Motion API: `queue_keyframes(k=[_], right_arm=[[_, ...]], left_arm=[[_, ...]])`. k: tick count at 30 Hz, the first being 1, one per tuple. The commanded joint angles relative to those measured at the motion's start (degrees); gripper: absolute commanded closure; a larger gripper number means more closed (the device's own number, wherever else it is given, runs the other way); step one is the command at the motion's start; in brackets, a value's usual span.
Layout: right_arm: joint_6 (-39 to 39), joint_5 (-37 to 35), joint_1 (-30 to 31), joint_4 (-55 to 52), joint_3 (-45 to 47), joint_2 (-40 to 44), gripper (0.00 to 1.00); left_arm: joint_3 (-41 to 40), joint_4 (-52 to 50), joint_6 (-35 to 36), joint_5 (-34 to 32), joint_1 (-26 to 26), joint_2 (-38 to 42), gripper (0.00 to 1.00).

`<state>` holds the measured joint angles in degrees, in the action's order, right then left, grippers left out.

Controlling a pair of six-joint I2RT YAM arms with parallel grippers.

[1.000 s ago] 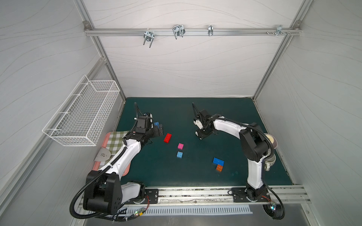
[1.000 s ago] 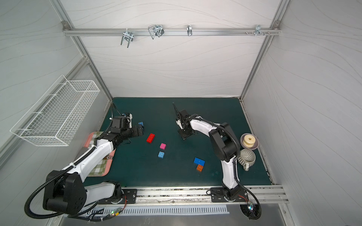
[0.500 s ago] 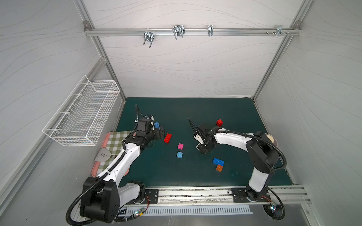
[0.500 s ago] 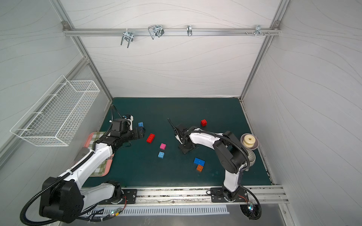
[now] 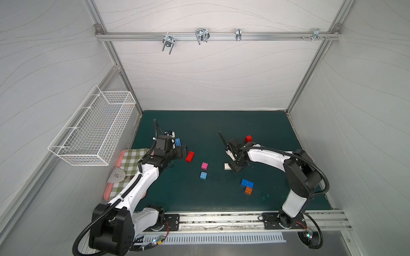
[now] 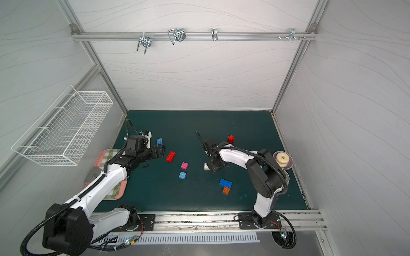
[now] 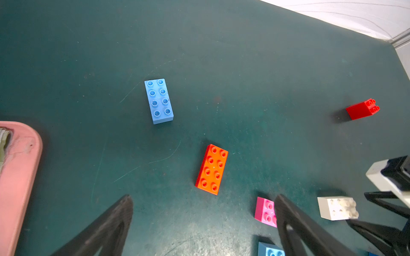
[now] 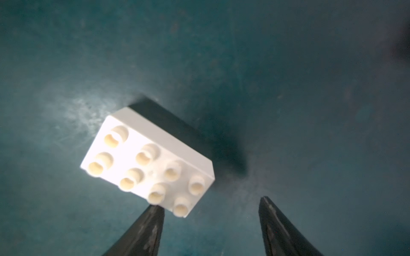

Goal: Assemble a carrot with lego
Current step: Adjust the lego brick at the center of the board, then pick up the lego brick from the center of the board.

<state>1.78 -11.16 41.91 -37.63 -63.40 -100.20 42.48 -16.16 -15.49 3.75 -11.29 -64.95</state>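
Lying loose: lego (image 5: 204, 165) | dark green mat (image 5: 199, 199) | white walls (image 5: 210, 77) | wire basket (image 5: 95, 130)

Lego on the table (image 5: 199, 199): eight bricks.
Red, two: red oblong (image 5: 190, 156), red square (image 5: 248, 138).
Light blue, two: light-blue oblong (image 5: 177, 141), light-blue square (image 5: 203, 175).
One each: pink brick (image 5: 204, 165), white brick (image 5: 227, 166), blue brick (image 5: 247, 182), orange brick (image 5: 248, 190).
Wire basket (image 5: 93, 130), one.
Tray (image 5: 106, 192), one.
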Motion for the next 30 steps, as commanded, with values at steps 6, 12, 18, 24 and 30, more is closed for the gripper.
queue_keyframes(k=[6, 12, 18, 24, 30], right_arm=[[15.44, 5.92, -0.25, -10.42, 1.44, 13.43, 0.22], [42.44, 5.12, -0.34, -22.51, 5.70, 26.28, 0.16], [55.48, 7.85, 0.68, -20.14, 15.24, 33.17, 0.25], [59.66, 8.06, 4.36, -17.99, 18.15, 30.94, 0.35], [62.05, 9.27, 6.60, -14.21, 19.27, 27.81, 0.41]], left_arm=[[0.16, 0.95, -0.60, 1.16, -0.84, 0.52, 0.01], [0.28, 1.39, -0.86, 1.62, -1.28, -0.07, 0.01], [0.35, 1.70, -0.86, 2.11, -1.76, -0.19, 0.01], [0.41, 1.48, -0.69, 1.93, -2.07, -0.54, 0.01], [0.41, 1.52, -0.60, 1.40, -2.33, -0.59, 0.01]])
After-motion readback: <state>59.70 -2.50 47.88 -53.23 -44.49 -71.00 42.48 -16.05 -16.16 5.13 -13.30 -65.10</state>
